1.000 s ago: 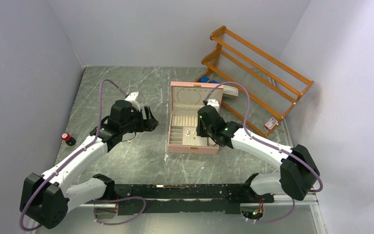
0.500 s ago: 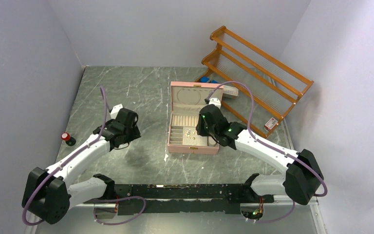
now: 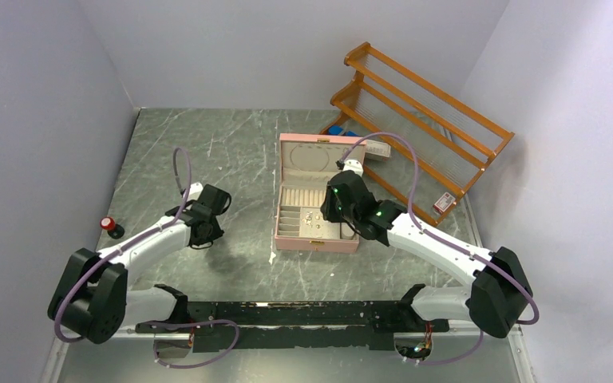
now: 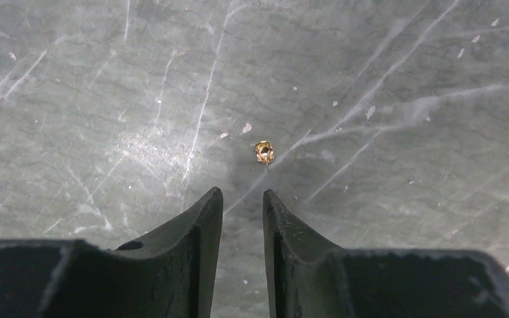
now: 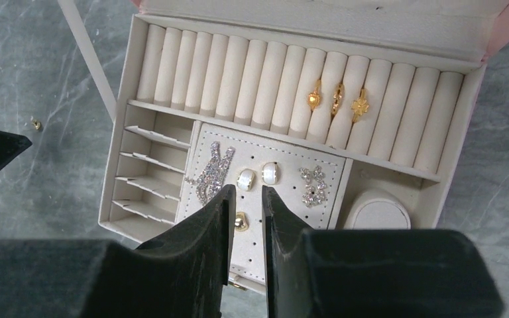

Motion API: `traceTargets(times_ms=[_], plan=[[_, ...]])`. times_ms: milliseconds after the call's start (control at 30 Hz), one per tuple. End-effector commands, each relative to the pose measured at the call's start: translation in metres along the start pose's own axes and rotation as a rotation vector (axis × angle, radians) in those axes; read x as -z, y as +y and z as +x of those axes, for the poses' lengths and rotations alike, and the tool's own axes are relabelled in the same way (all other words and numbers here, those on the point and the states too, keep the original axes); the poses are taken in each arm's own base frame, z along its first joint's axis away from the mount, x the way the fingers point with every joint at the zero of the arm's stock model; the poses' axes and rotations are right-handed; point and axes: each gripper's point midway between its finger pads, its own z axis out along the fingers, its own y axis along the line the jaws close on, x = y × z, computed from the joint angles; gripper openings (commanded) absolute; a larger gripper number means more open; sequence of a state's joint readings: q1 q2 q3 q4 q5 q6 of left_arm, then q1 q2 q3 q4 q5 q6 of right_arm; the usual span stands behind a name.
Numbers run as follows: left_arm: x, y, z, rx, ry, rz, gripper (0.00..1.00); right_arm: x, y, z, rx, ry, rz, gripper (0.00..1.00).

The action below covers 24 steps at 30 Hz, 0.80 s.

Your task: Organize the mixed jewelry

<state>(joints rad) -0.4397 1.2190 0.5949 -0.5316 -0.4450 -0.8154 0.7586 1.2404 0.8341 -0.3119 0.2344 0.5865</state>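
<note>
The left gripper (image 4: 242, 193) holds its two fingers a narrow gap apart with nothing between them, tips low over the table (image 4: 404, 79). Just ahead of the tips a tiny gold piece (image 4: 263, 152) lies on the marble, well to the left of the pink jewelry box (image 3: 315, 244).

The right gripper (image 5: 245, 191) also shows a narrow gap between its fingers. It hangs over the box's earring panel, in the front half of the box. A gold stud (image 5: 240, 220) shows in that gap, close to the left-hand finger; whether it is touched I cannot tell. Just beyond the tips sit two pearl studs (image 5: 258, 176), with crystal pieces (image 5: 207, 173) on either side of them on the same panel. Three gold rings (image 5: 337, 98) are tucked side by side in the ring rolls at the back of the box, right of the middle. The same tiny gold piece seen ahead of the left gripper lies on the table off the box's left wall
</note>
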Motion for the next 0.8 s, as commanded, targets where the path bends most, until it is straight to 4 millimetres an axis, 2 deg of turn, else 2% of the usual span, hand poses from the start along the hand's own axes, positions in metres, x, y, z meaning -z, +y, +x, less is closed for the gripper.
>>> traceTargets(times_ms=[0, 200, 367, 767], plan=[[-0.010, -0.003, -0.012, 0.009, -0.044, -0.006, 0.34, 0.002, 0.001, -0.005, -0.016, -0.024, -0.013, 0.24], [-0.015, -0.011, -0.015, 0.016, -0.042, 0.029, 0.39, 0.001, 0.001, -0.004, -0.020, -0.020, -0.011, 0.24], [-0.017, -0.011, -0.017, 0.023, -0.045, 0.030, 0.39, 0.001, 0.001, -0.003, -0.020, -0.015, -0.011, 0.24], [-0.026, -0.009, -0.009, 0.006, 0.001, 0.015, 0.22, -0.001, -0.001, 0.001, -0.020, -0.004, -0.006, 0.23]])
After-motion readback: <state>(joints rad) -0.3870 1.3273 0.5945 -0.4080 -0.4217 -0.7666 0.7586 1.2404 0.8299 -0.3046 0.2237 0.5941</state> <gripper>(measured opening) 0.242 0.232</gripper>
